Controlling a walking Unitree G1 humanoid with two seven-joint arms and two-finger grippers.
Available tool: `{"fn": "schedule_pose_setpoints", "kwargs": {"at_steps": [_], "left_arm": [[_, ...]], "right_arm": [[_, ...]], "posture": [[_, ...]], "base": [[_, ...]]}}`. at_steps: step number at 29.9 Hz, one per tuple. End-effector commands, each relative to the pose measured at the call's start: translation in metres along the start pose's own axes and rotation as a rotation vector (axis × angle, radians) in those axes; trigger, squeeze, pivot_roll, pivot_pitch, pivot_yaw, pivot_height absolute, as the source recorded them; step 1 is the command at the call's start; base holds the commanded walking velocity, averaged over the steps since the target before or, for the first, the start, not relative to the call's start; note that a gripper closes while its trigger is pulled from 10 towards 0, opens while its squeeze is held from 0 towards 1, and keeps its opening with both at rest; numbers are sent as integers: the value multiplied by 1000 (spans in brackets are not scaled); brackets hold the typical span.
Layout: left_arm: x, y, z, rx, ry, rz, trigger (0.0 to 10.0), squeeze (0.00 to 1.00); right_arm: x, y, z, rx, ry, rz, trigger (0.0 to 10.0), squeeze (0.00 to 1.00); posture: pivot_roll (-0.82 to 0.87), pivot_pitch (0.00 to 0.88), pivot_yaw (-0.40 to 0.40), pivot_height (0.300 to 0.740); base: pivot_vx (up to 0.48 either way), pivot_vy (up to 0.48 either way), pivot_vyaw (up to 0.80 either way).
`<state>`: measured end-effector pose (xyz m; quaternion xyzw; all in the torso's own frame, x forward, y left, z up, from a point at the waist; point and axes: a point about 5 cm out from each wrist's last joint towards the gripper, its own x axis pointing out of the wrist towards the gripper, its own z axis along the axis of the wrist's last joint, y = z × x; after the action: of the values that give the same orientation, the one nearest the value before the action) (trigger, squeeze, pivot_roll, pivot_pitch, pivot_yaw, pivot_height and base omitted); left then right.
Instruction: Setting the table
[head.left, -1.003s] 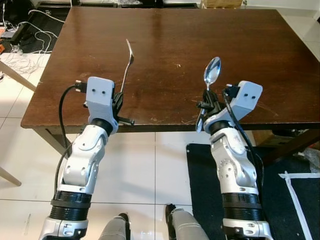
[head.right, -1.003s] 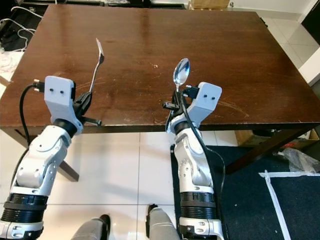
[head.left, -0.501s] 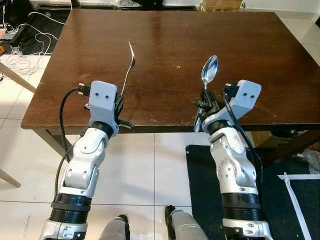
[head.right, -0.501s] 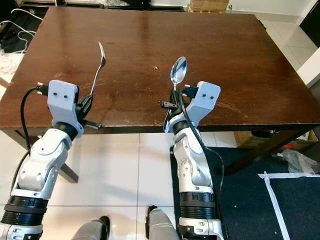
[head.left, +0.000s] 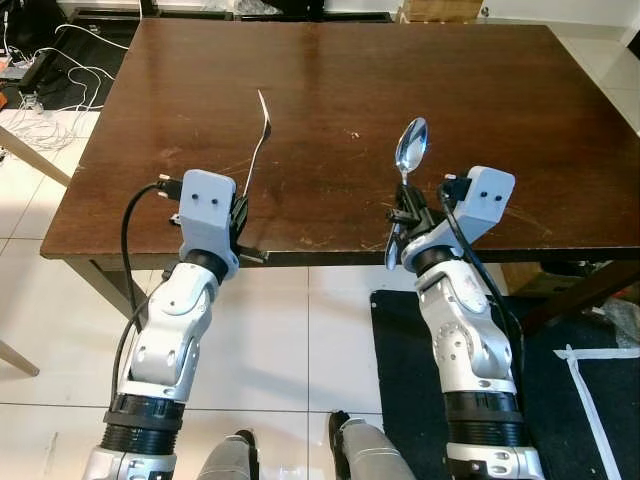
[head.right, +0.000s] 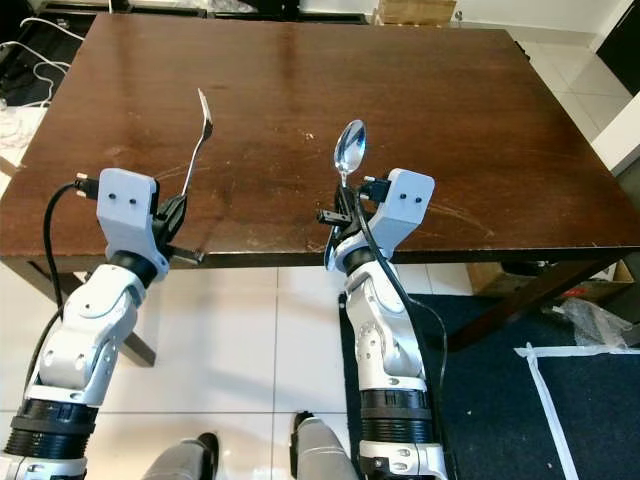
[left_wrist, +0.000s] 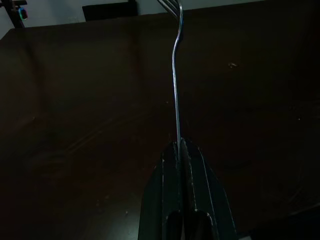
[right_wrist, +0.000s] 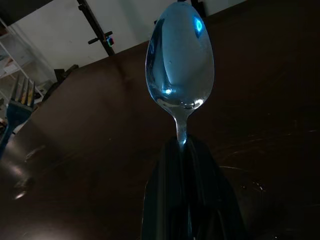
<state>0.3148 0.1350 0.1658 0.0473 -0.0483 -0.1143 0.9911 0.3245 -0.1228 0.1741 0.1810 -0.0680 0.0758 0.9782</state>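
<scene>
With your left pincer (head.left: 243, 196) pinching the fork (head.left: 258, 145) and your right pincer (head.left: 403, 206) pinching the spoon (head.left: 410, 148), both roughly level over the counter's (head.left: 480, 80) near edge, lower each handle flat before releasing.

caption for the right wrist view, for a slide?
Right gripper shut on a spoon, bowl end forward, above the dark wooden table.
</scene>
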Motion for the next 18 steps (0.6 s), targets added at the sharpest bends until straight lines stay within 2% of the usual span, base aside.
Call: {"fn": "schedule_pose_setpoints", "kwargs": {"at_steps": [1,5,7,8,9,11,18], "left_arm": [[-4,-1,-6,10,13,-3,10000,0],[-6,-1,-10,-3,22,1,10000,0],[-8,-2,-10,-71,-1,-11,10000,0],[-8,-2,-10,-71,-1,-11,10000,0],[-10,-1,-8,-105,-24,-20,10000,0],[-12,4,-6,-148,-37,-5,10000,0],[-16,8,-11,-136,-24,-23,10000,0]], "right_arm": [[-3,-3,-8,34,34,-11,10000,0],[-2,-3,-11,72,57,-7,10000,0],[-3,-2,-14,125,75,11,10000,0],[-3,-2,-14,125,75,11,10000,0],[-5,-2,-15,189,79,18,10000,0],[-8,-4,-15,254,81,30,10000,0],[-11,-11,-16,260,92,20,10000,0]], "posture": [[5,103,-2,740],[4,103,0,740],[3,104,-1,740],[3,104,-1,740],[7,105,-4,740],[7,106,-6,740],[4,108,-5,740]], "base": [[0,0,0],[0,0,0],[0,0,0],[0,0,0],[0,0,0],[0,0,0],[0,0,0]]}}
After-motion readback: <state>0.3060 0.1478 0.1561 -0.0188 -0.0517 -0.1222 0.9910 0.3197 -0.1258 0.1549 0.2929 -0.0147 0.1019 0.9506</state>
